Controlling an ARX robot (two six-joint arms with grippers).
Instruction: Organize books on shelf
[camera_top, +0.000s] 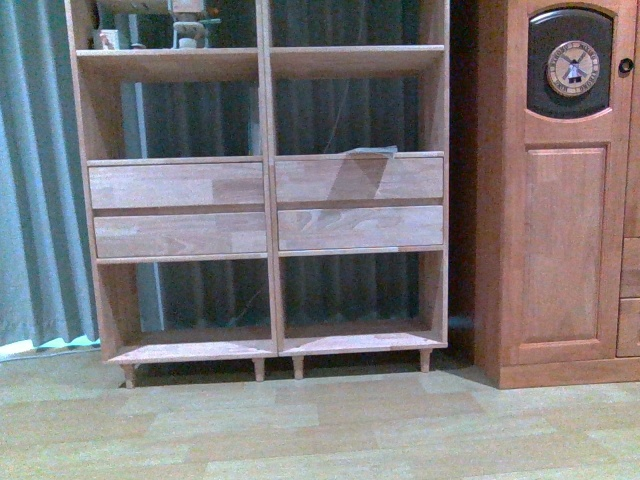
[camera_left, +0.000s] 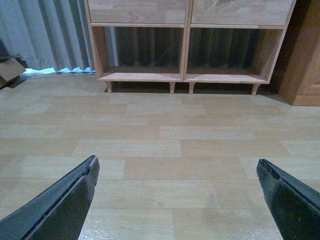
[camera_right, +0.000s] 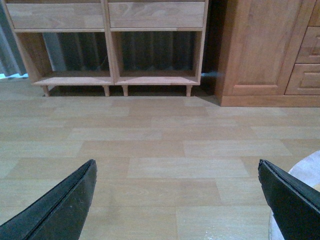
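The light-wood shelf (camera_top: 262, 180) stands ahead on short legs, with two columns of cubbies and four plain drawer fronts. It also shows in the left wrist view (camera_left: 187, 50) and the right wrist view (camera_right: 107, 45). A thin pale flat shape (camera_top: 368, 151) lies on the board above the right drawers; I cannot tell whether it is a book. No book shows clearly anywhere. My left gripper (camera_left: 177, 161) is open and empty above the wood floor, well short of the shelf. My right gripper (camera_right: 176, 162) is open and empty too. Neither arm shows in the front view.
A darker reddish-brown cabinet (camera_top: 565, 200) with a round windmill emblem (camera_top: 572, 67) stands right of the shelf. Small objects (camera_top: 185, 25) sit on the top left shelf board. Blue-green curtains (camera_top: 40, 170) hang behind. A cardboard box (camera_left: 10, 70) lies far left. A pale rounded edge (camera_right: 310, 172) is by the right finger.
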